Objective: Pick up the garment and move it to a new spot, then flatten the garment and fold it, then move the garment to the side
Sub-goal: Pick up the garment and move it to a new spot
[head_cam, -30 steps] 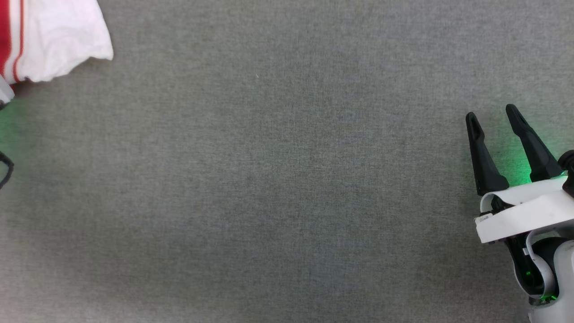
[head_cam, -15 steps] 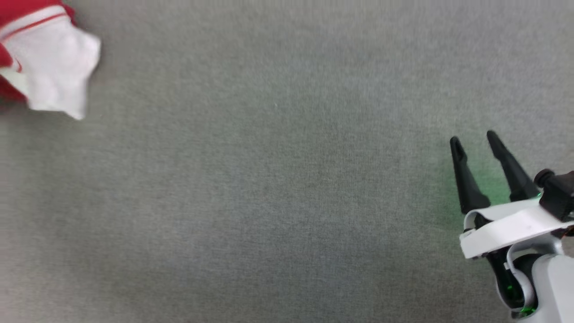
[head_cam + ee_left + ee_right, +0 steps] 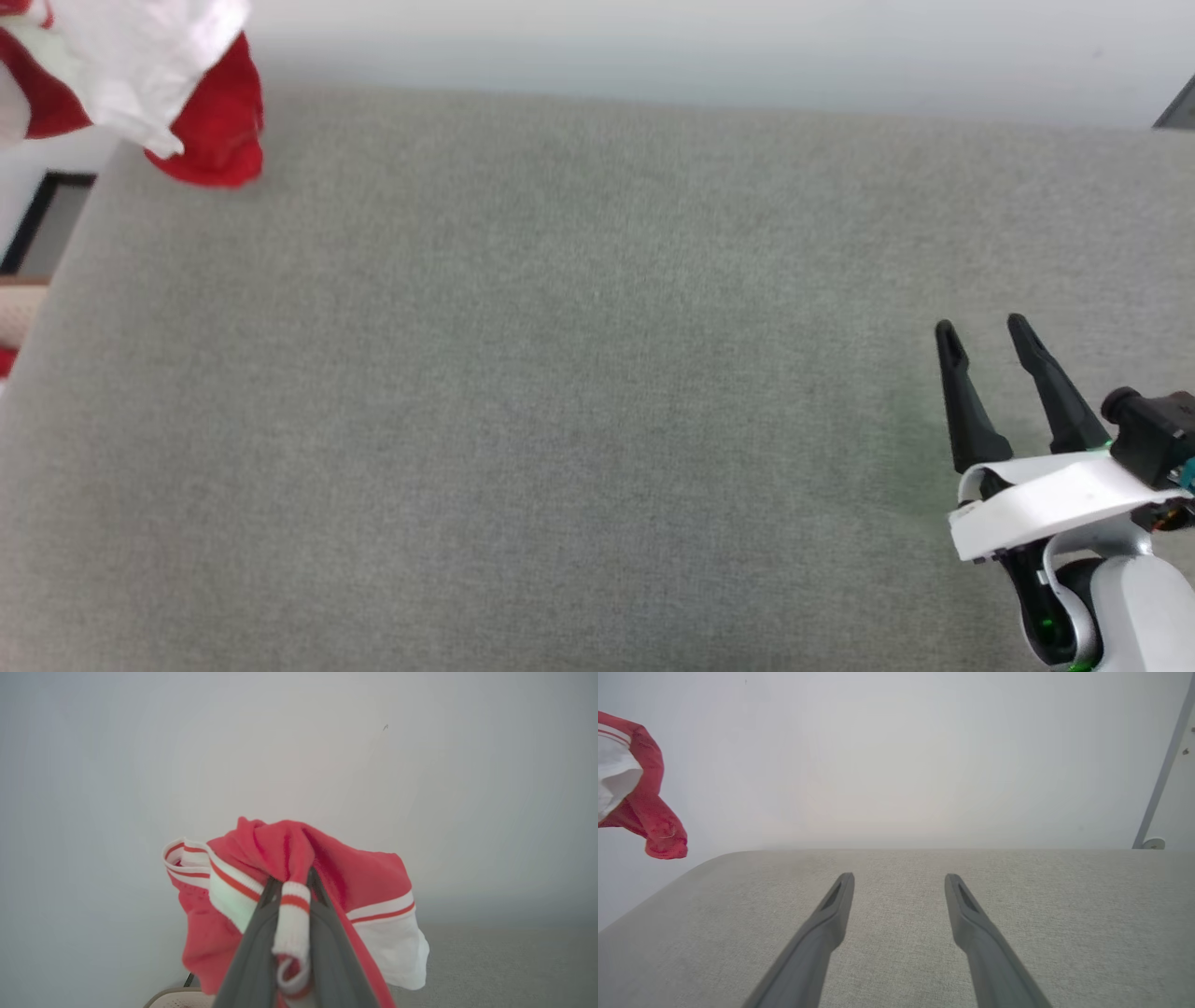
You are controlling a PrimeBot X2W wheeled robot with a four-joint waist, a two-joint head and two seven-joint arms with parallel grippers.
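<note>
Now: garment (image 3: 280,851) held aloft by left gripper (image 3: 293,882), right gripper (image 3: 982,325) empty

Left wrist view: the two dark fingers stand close together, pinched on a fold of the garment. A strip of white ribbed trim with one red stripe runs down between them. The rest of the cloth bunches around and beyond the fingertips: red knit on top, a red-and-white striped band to the left, a white sleeve hanging at lower right. Behind it is a pale wall (image 3: 327,742), with a patch of grey surface at lower right.

Head view: the garment sits in the far top-left corner as a crumpled red and white bundle, over the back left corner of the grey fabric-covered surface (image 3: 560,373). Whether its lowest red fold touches the fabric cannot be told from here.

Right wrist view: the garment (image 3: 654,826) shows at the far left against the wall, its lowest red fold above the surface's left corner.

Right gripper: lower right of the head view, jaws spread wide, nothing between the fingers. It is over the grey surface and well apart from the garment. A green light glows at its wrist.
</note>
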